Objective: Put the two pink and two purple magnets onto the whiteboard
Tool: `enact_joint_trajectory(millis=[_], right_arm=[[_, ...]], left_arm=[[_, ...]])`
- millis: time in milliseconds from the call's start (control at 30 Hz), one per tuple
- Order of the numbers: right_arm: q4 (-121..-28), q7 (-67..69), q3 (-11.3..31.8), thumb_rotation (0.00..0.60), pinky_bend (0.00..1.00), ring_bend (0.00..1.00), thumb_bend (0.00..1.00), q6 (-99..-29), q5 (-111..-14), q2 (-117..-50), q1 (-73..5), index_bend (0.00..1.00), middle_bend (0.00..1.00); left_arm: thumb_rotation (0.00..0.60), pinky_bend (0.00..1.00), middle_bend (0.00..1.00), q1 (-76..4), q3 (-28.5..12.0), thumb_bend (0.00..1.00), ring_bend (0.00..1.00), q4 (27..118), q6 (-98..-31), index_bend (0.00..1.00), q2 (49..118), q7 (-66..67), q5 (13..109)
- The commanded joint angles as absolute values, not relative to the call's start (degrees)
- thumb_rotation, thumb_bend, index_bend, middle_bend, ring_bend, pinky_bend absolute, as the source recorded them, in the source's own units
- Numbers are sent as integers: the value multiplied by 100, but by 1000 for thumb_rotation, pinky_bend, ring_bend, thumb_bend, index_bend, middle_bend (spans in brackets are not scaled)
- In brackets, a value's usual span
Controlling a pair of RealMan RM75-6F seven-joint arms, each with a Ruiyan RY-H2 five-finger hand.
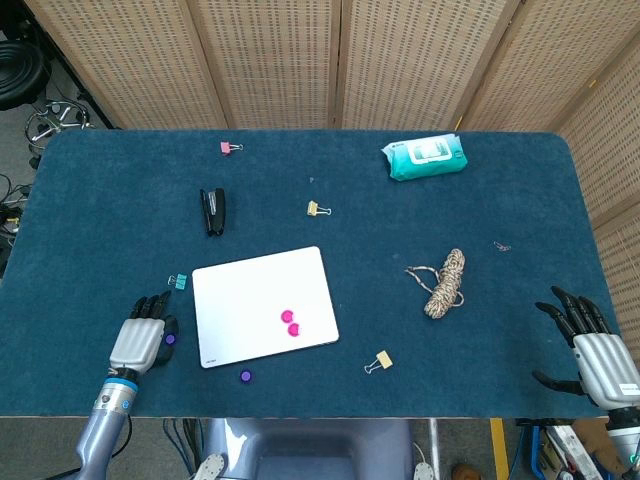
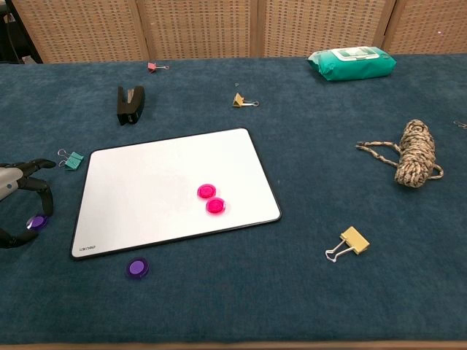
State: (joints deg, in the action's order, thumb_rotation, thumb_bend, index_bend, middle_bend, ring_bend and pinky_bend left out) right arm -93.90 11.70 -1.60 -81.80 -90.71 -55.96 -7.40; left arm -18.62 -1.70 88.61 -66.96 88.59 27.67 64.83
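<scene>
We found the left hand (image 1: 137,342) low over the near left part of the bench (image 1: 500,200), its dark fingers (image 2: 42,195) arched down around a purple magnet (image 2: 35,222); they stood at the magnet's edge, but we could not tell whether they were pinching it or only touching it; the magnet lay flat on the blue cloth, just left of the whiteboard (image 1: 262,305). The right hand (image 1: 592,350) sat at the far right near corner, fingers spread and holding nothing, well apart from everything else.

The whiteboard lay flat and slightly turned near the front middle of the bench; two pink magnets (image 2: 211,198) rested on it, side by side and almost touching, toward its right near part. The second purple magnet (image 2: 136,268) lay on the cloth just off the board's near edge, near its left corner.

Further out we saw a green clip (image 2: 71,159) beside the board's far left corner; a black stapler (image 1: 213,210) beyond that; a pink clip (image 1: 230,147) near the far edge; a small yellow clip (image 1: 318,209) behind the board; a larger yellow clip (image 2: 347,243) to the board's near right; a coil of rope (image 1: 443,283) to the right; and a pack of wipes (image 1: 424,157) at the far right.
</scene>
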Motion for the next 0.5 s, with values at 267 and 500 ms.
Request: enact_joint_trajectory(millis=[267,500], right_arm=[[-9378,1199,-126,600,0,0,0,-8143,-9056,-5585,-729,151,0],[-9384,1187,-115,600,0,0,0,-8111,-9063,-5581,-725,157,0]], left_arm=[[600,0,0,-1869,-167,345,0,8833,-6699,507,8865,2738,6480],[600,0,0,-1873,-177,347,0,8913,-6737,512,8808,2710,6516]])
